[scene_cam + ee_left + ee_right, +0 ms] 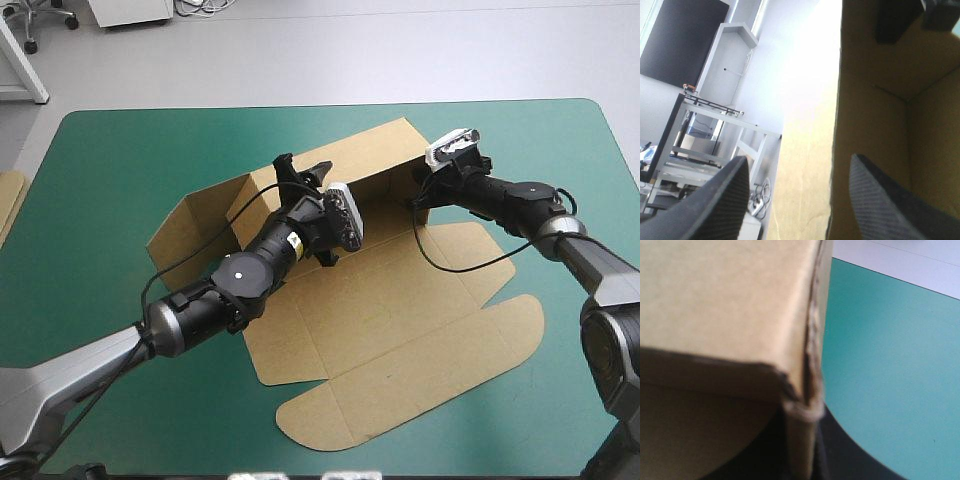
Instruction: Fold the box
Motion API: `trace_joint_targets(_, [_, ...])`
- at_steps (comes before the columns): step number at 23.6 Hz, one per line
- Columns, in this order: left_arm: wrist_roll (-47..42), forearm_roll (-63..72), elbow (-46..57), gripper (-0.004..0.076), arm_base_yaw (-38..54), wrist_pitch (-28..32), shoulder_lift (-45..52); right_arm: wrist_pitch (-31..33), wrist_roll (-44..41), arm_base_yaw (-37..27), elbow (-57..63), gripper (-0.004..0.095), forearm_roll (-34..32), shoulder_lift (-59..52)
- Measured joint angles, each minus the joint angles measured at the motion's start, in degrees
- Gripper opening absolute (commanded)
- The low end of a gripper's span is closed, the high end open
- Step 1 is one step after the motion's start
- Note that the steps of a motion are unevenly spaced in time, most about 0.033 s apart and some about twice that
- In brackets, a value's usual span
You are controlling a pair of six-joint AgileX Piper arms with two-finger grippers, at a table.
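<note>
Brown box (400,310) walls stood raised on the bench (130,160). The right end effector (800,412) was clamped on one wall, likely bracing it. The left end effector (799,159) straddled another wall's edge, fingers apart.

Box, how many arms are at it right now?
2. The left fingers stand open astride a raised wall of the box; the right fingers are shut on its far right corner.

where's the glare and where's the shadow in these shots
Left wrist view: white glare from the room bleeds over the wall edge of the box, between the open fingers of the left gripper. Right wrist view: deep shadow on the box near the right gripper. High view: even light, soft shadows on the teal-green cover.
</note>
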State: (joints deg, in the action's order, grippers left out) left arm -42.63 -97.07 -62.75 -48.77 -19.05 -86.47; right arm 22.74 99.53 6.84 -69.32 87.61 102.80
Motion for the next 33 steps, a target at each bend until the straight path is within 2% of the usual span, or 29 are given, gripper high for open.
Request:
trace_joint_targets(4, [0.00,10.15,0.04,0.0426,-1.23,5.53,4.88,-0.24,-1.31,0.00,-0.04,-0.0015,-0.96,0.00])
trace_joint_targets(7, [-0.23,24.72,0.06,0.0398,-1.42,8.91,9.41,-0.24,-2.64,0.05,-0.11,-0.0015,-2.41,0.00])
trace_joint_targets(13, [-0.41,45.32,-0.25,0.0387,3.29,9.08,17.41,-0.41,-4.01,0.05,-0.28,-0.0015,-2.85,0.00])
trace_joint_targets(16, [-0.41,52.25,-1.98,0.0377,9.56,6.37,22.08,-0.51,-5.62,0.05,-0.32,-0.0015,-3.48,0.00])
trace_joint_targets(19, [-0.41,55.28,-3.31,0.0333,15.11,2.18,25.06,-0.58,-8.33,0.05,-0.52,-0.0015,-5.67,0.00])
trace_joint_targets(26, [3.43,56.24,-5.02,0.0318,25.90,-3.37,27.08,-0.90,-14.65,0.06,-0.69,-0.0015,-11.58,-0.35])
trace_joint_targets(33, [9.16,56.44,-6.29,0.0318,36.94,-8.11,27.45,-0.90,-17.00,0.06,-0.80,-0.0015,-13.55,-0.52])
